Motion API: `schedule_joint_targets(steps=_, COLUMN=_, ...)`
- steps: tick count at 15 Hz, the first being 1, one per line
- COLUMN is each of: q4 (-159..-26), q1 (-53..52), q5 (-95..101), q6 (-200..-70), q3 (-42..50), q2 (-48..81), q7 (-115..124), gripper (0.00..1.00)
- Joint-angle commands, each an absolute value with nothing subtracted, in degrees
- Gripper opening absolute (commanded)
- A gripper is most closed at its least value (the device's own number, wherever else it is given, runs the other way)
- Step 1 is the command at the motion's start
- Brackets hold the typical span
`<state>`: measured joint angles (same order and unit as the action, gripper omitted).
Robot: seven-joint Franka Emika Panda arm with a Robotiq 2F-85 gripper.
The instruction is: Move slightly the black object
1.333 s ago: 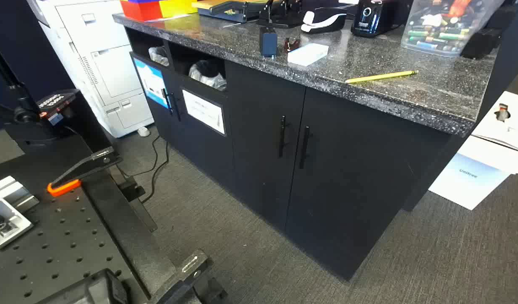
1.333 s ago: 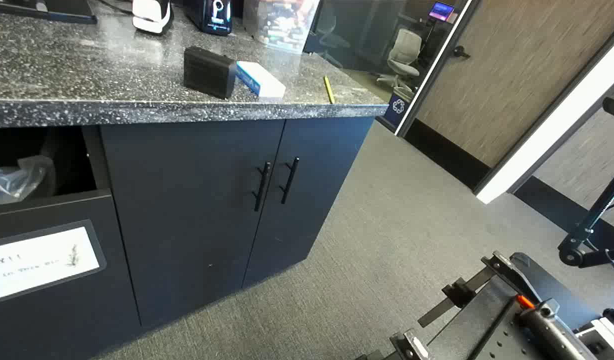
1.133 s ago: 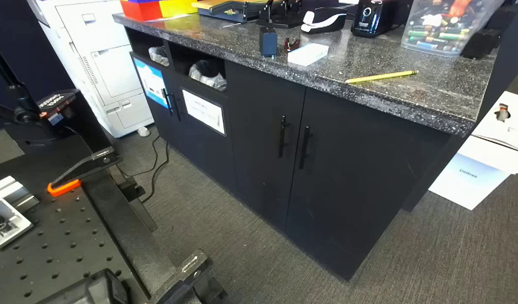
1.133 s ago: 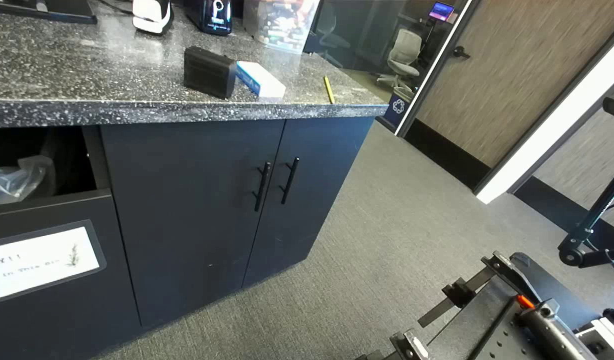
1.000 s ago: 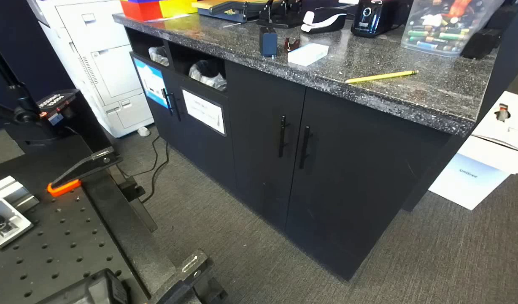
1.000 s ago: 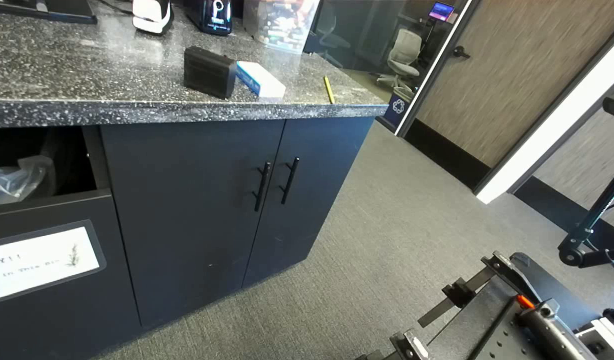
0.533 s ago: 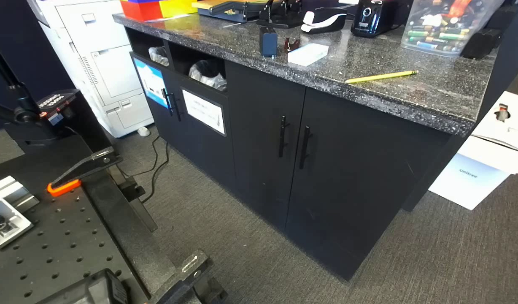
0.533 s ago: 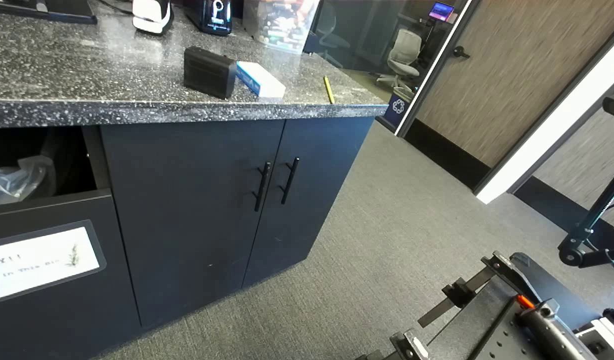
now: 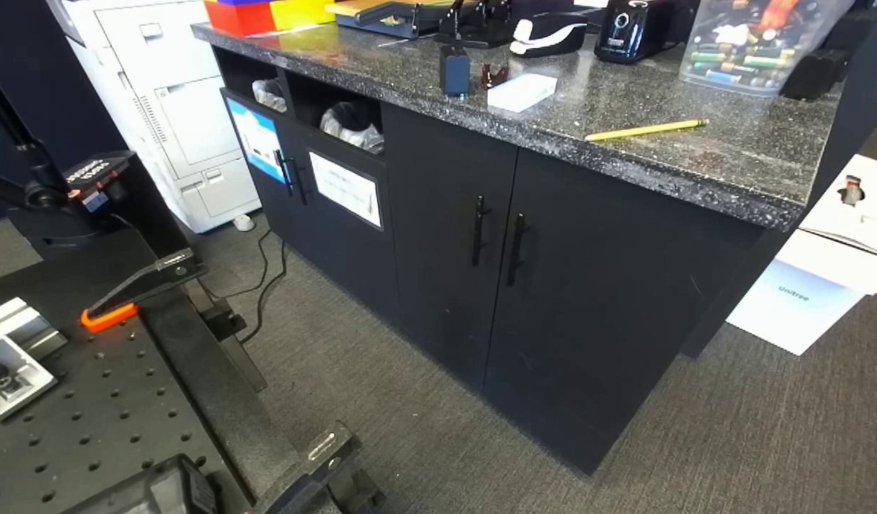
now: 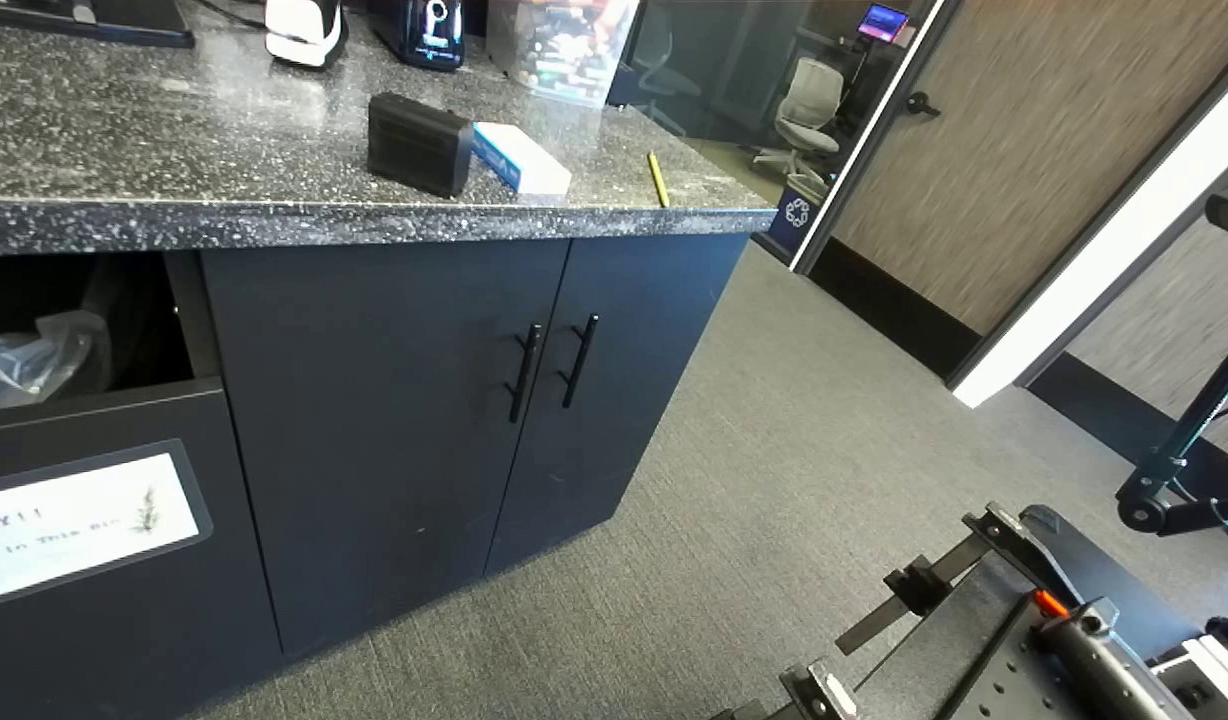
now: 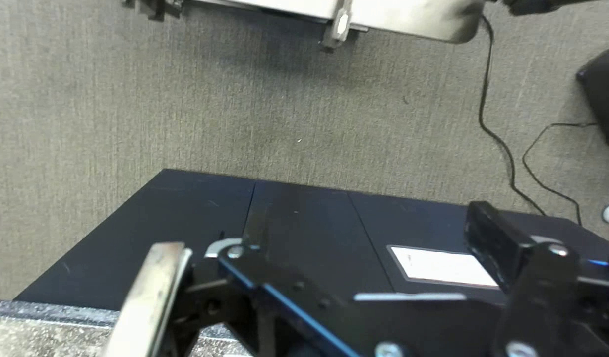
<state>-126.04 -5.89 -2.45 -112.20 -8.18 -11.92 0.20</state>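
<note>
The black object (image 9: 455, 71) is a stubby upright dark block on the speckled countertop near its front edge; it also shows in an exterior view (image 10: 418, 145), close beside a white pad with a blue side (image 10: 524, 160). My gripper (image 11: 366, 218) shows only in the wrist view. Its two dark fingers are wide apart, with nothing between them; the cabinet front and a white label show through the gap. The black object does not show in the wrist view, and the gripper is outside both exterior views, so their distance cannot be told.
A small dark brown item (image 9: 494, 76) stands between block and pad. A yellow pencil (image 9: 647, 130) lies right of the pad. Behind are a stapler-like item (image 9: 549, 36), a black device (image 9: 628, 30) and a clear bin (image 9: 760, 50). The counter edge (image 11: 51, 315) shows lower left in the wrist view.
</note>
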Motion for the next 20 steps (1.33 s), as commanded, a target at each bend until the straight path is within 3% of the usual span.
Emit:
schedule_joint_targets(steps=1, q4=-116.9, q1=-4.2, q5=2.0, q6=-117.0, q3=-5.7, q2=1.5, q7=-4.9, gripper=1.00)
schedule_joint_targets(steps=10, q4=-89.0, q1=-4.9, q5=7.7, q6=-121.8, q3=-3.8, q2=32.3, q7=-9.1, gripper=1.00)
schedule_joint_targets(steps=20, q4=-58.9, q1=-10.6, q5=9.2, q6=-119.4, q3=-4.3, q2=55.5, q7=-11.7, gripper=1.00)
